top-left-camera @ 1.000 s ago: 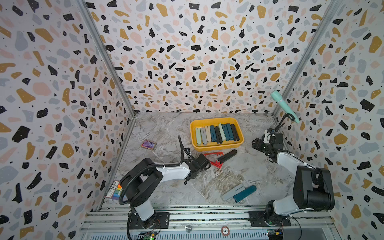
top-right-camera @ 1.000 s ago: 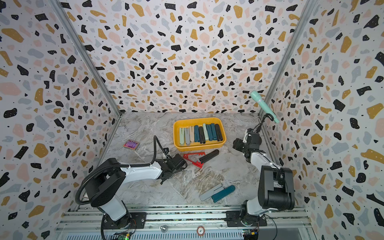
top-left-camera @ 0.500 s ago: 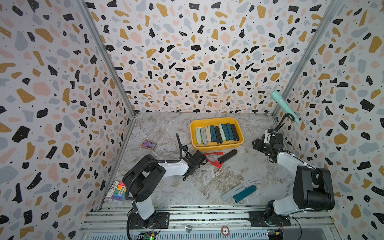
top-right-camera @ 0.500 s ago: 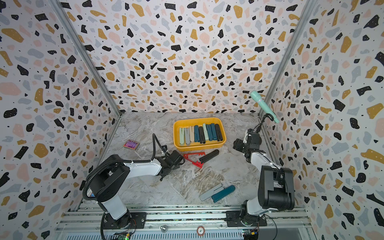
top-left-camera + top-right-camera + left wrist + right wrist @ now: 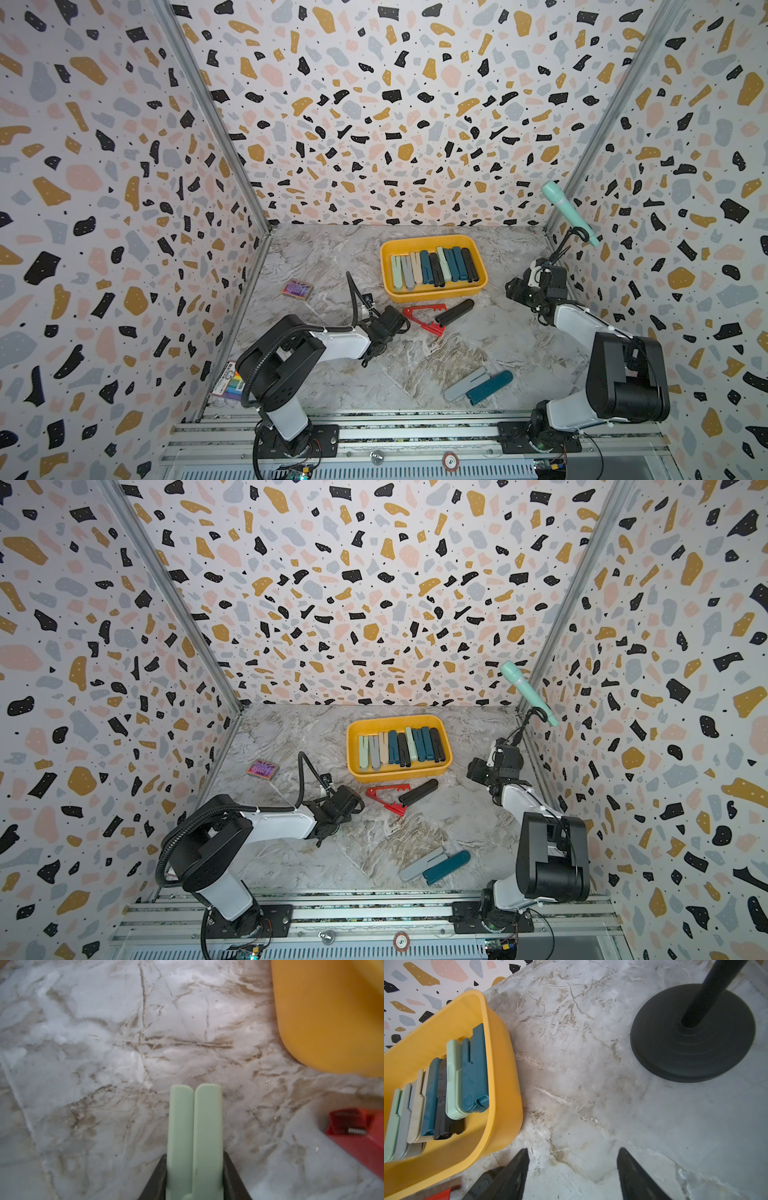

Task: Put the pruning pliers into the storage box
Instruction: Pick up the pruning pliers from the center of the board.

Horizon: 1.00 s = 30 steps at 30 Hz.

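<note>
In the left wrist view my left gripper (image 5: 195, 1159) is shut on a mint pair of pruning pliers (image 5: 195, 1136), which lies low over the marble floor with its two arms pressed together. In both top views that gripper (image 5: 390, 324) sits just left of the red pliers (image 5: 424, 320) and a black pair (image 5: 455, 311). Behind them stands the yellow storage box (image 5: 432, 296), holding several pliers (image 5: 434, 268) side by side. A grey pair (image 5: 463, 384) and a teal pair (image 5: 490, 386) lie near the front. My right gripper (image 5: 572, 1153) is open and holds nothing, right of the box (image 5: 502, 1084).
A mint microphone (image 5: 567, 212) on a black stand with a round base (image 5: 691, 1043) occupies the back right corner. A small purple card box (image 5: 297, 289) lies at the left. A pack of markers (image 5: 228, 380) rests by the left wall.
My left gripper's jaws have come together on the mint pliers and the hand has edged slightly left. The right arm has not moved.
</note>
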Available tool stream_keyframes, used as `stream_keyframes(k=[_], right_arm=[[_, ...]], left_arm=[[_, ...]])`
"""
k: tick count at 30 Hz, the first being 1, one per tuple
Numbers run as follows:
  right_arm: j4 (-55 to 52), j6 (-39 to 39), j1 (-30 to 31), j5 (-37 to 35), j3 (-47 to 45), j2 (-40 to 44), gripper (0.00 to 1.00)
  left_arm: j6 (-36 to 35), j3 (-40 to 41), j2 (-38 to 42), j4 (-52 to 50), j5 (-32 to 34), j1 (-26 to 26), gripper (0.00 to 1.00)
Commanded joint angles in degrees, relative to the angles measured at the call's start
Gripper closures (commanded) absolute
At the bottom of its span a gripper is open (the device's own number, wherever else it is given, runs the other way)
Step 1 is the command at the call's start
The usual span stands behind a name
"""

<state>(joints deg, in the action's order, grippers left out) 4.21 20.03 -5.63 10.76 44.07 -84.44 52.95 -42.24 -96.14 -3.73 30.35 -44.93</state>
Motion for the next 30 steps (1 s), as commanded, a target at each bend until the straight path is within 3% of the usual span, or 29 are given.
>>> stream_keyframes(k=[1, 3, 4, 11, 15, 23, 30], right_arm=[[-0.76, -0.17, -0.26, 0.01, 0.13, 1.93, 0.31], [-0.61, -0.15, -0.26, -0.03, -0.04, 2.09, 0.31], [-0.6, -0.05, -0.24, -0.07, -0.12, 2.15, 0.31], [-0.08, 0.4, 0.09, 1.87, 0.4, 2.22, 0.31], [0.52, 0.27, 0.09, 2.56, -0.06, 2.32, 0.31], [0.39, 0.17, 0.09, 3.06, 0.46, 2.03, 0.31], [0.36, 0.21, 0.09, 3.19, 0.71, 1.82, 0.31]], left_arm=[[0.49, 3.28, -0.35, -4.45, -4.56, 0.23, 0.84], [0.57, 3.25, 0.84, -4.53, -4.01, 0.21, 0.98], [0.65, 3.17, 1.65, -4.53, -3.54, 0.2, 0.99], [1.08, 1.48, 10.52, -4.95, 2.37, 0.25, 0.94], [-1.86, -3.8, 13.37, -8.65, 6.51, 0.25, 0.93], [-7.88, -11.88, 14.36, -7.39, 8.98, 0.27, 0.94], [-15.08, -22.32, 8.7, -4.35, 9.58, 0.54, 0.94]])
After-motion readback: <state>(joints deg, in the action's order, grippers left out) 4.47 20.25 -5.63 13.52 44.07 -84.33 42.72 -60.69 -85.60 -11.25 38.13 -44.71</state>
